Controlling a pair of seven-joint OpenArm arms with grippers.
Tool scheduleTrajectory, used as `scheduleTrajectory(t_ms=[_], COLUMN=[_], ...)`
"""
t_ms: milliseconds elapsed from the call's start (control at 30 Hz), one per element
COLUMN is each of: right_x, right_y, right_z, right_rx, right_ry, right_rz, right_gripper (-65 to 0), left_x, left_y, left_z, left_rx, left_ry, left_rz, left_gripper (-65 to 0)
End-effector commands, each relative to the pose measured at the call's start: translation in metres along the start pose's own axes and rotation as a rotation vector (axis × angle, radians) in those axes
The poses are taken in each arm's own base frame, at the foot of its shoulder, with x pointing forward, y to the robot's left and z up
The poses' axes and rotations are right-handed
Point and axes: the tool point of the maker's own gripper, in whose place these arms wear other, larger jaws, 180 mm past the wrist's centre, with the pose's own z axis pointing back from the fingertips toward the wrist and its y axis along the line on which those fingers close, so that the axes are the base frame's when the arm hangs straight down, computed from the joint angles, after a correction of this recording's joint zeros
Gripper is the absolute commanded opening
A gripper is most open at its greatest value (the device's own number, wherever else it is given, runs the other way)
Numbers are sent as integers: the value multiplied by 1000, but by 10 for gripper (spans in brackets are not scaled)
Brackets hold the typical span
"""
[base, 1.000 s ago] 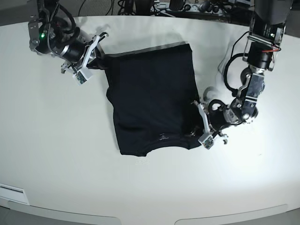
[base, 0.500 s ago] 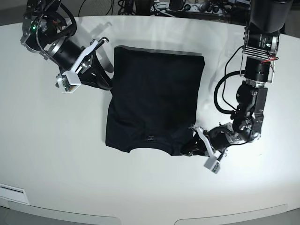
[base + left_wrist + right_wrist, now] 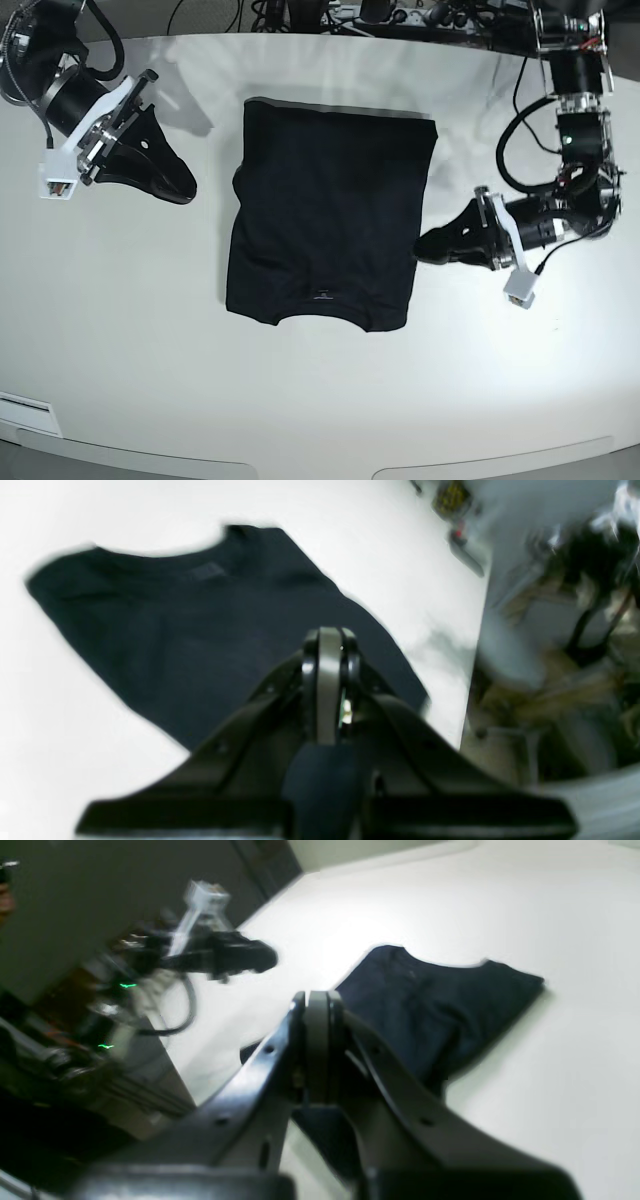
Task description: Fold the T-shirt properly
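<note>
Nearest the camera in the base view, the neck end of the plain black short-sleeved cotton T-shirt (image 3: 328,226) lies flat on the white rounded counter (image 3: 300,400), collar and small label toward six o'clock, hem toward twelve. Its long axis runs straight from six to twelve, and the sleeves look already tucked in, leaving a tall rectangle.

Out at three o'clock, the left gripper (image 3: 432,246) has its black fingers (image 3: 328,645) pressed together on nothing, tips just beside the cloth's side edge and not clearly touching it; the shirt lies toward nine o'clock from them.

Farther off, at about ten o'clock, the right gripper (image 3: 182,187) is likewise pinched closed and empty, well apart from the fabric, which lies toward four o'clock from its tips.

So the left arm is the nearer one. I'd judge the folding to be over, with both arms drawing away and leaving the shirt as it lies.
</note>
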Motion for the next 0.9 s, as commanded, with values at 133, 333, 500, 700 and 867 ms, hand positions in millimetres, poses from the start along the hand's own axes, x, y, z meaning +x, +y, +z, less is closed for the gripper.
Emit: scheduleTrajectory(t_ms=[133, 333, 500, 700, 867], right_x=[-17, -56, -85, -137, -191], right_y=[7, 0, 11, 59, 68], right_z=[31, 80, 116, 160, 182], right_rx=[-91, -240, -308, -279, -321], right_ry=[135, 322, 470, 748, 733], right_rz=[38, -52, -147, -343, -626], right_gripper=[-650, -650, -650, -650, -650], left_x=[-20, -60, -103, -171, -219], left_y=[-81, -142, -167, -207, -215], left_z=[16, 39, 61, 85, 102], left_rx=[-59, -50, -27, -1, 131], left_ry=[76, 159, 258, 463, 498], left_rz=[-169, -140, 32, 273, 476], left_gripper=[-650, -650, -650, -650, -650])
